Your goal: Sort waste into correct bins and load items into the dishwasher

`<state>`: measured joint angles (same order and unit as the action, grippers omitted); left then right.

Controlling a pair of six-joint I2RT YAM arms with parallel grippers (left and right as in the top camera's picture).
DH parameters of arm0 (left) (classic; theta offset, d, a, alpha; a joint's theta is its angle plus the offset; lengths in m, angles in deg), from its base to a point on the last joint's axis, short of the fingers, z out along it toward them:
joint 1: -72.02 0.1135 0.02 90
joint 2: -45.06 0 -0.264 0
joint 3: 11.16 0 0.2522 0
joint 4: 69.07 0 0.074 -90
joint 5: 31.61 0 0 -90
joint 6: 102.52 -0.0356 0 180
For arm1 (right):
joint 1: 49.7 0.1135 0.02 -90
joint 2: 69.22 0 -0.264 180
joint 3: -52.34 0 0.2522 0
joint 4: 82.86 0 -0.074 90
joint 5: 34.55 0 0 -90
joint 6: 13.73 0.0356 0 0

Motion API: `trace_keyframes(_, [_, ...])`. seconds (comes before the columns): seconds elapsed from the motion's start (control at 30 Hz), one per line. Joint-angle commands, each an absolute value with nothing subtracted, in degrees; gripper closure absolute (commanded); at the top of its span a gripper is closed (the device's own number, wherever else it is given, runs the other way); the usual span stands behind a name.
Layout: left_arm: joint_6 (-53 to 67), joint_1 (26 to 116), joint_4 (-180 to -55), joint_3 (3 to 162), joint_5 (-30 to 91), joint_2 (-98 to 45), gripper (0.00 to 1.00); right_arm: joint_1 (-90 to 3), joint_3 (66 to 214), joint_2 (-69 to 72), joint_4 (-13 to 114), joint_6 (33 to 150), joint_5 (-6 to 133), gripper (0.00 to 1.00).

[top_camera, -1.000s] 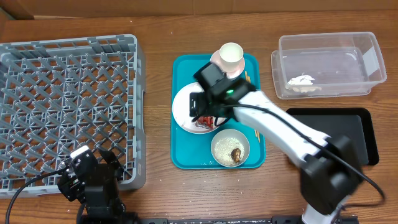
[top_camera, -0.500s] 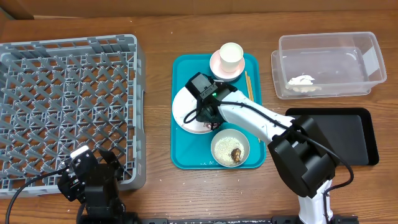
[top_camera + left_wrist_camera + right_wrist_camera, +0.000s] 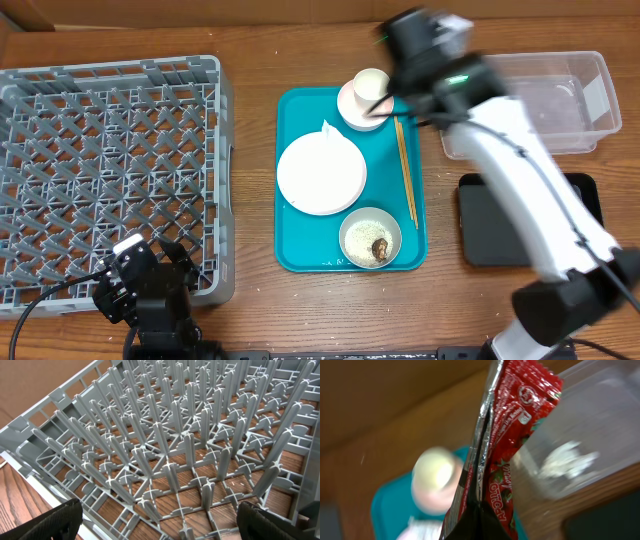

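My right gripper [image 3: 480,521] is shut on the red shiny snack wrapper [image 3: 516,435], which hangs in the air between the small white cup [image 3: 434,476] and the clear tub [image 3: 590,420]. From overhead the blurred right arm [image 3: 470,90] reaches over the tub's left end. The round white plate [image 3: 321,173], with a white tissue on it, lies on the teal tray [image 3: 300,255], beside the chopsticks [image 3: 405,170]. The cup [image 3: 372,88] stands on the pinkish saucer [image 3: 352,108]. A white bowl [image 3: 371,238] holds rice and a brown lump. My left gripper [image 3: 160,525] is open at the grey dish rack's [image 3: 110,160] near edge.
The black tray [image 3: 585,215] lies right of the teal tray, partly under the right arm. A blurred white napkin [image 3: 565,457] shows inside the clear tub. The rack's upright prongs [image 3: 180,455] fill the left wrist view.
The right gripper shut on the wrapper on the plate, lifted it, and swung up and right toward the clear tub. The plate now holds only a white tissue. The left arm has not moved.
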<state>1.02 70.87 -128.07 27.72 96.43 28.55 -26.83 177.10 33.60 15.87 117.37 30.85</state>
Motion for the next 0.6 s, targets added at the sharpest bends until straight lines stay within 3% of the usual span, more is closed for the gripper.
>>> trace_keyframes(0.0, [1.83,70.5,-127.96,28.58,97.13,28.65,0.0,-36.14,176.99,33.65,15.87,118.33,27.46,0.96])
trace_keyframes(0.2, [1.83,70.5,-127.96,28.58,97.13,28.65,0.0,-47.99,175.88,36.79,21.25,118.29,36.42,0.96])
trace_keyframes(0.23, [1.83,70.5,-127.93,28.58,97.13,28.65,0.0,-49.23,175.88,37.49,22.45,118.29,38.17,0.89])
trace_keyframes(0.27, [1.83,70.5,-127.96,28.58,97.13,28.65,0.0,-50.33,175.88,38.26,23.72,118.29,40.05,0.67])
trace_keyframes(0.3, [1.83,70.5,-127.93,28.58,97.13,28.65,0.0,-51.64,175.88,39.07,24.99,118.27,42.47,0.27])
trace_keyframes(0.33, [1.83,70.5,-127.93,28.58,97.13,28.65,0.0,-52.4,175.88,39.44,25.43,118.29,44.33,0.13])
trace_keyframes(0.43, [1.83,70.5,-127.93,28.58,97.13,28.65,0.0,-54.02,175.88,39.88,25.43,118.29,50.12,0.01])
trace_keyframes(0.53, [1.83,70.5,-127.93,28.58,97.13,28.65,0.0,-54.28,175.9,39.64,25.16,117.81,55.15,0.0])
trace_keyframes(0.57, [1.83,70.5,-127.96,28.58,97.13,28.65,0.0,-54.15,175.9,39.55,25.25,113.35,62.93,0.0])
